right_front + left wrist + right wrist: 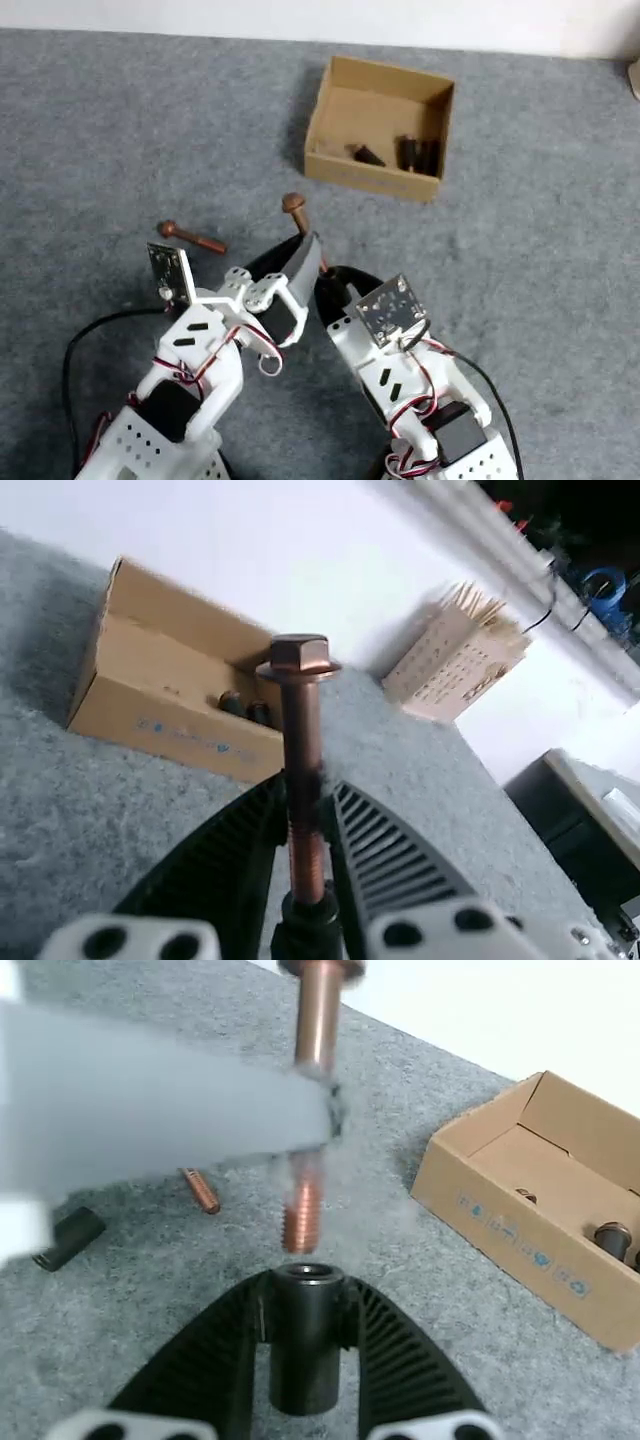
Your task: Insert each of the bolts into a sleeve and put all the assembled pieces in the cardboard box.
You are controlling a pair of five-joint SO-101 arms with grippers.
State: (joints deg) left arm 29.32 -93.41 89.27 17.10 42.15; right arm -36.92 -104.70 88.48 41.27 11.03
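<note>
Cardboard box (pixel 365 178): assembled pieces (pixel 420 153) inside; near it, my left pincer (pixel 305 795) pinches a bolt (pixel 302 730), my right pincer (pixel 305 1285) pinches a sleeve (pixel 303 1340), unjoined; spare bolt (pixel 193 237), spare sleeve (pixel 68 1237) outside it, pending.

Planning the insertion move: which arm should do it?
Left, likely. Left gripper holds the bolt head-up, its threaded tip just above the sleeve, which the right gripper holds upright; lowering should seat it.

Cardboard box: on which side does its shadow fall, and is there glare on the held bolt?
High view: the cardboard box casts a soft shadow on the carpet by its left wall; left wrist view: the bolt has a mild sheen, no glare.
</note>
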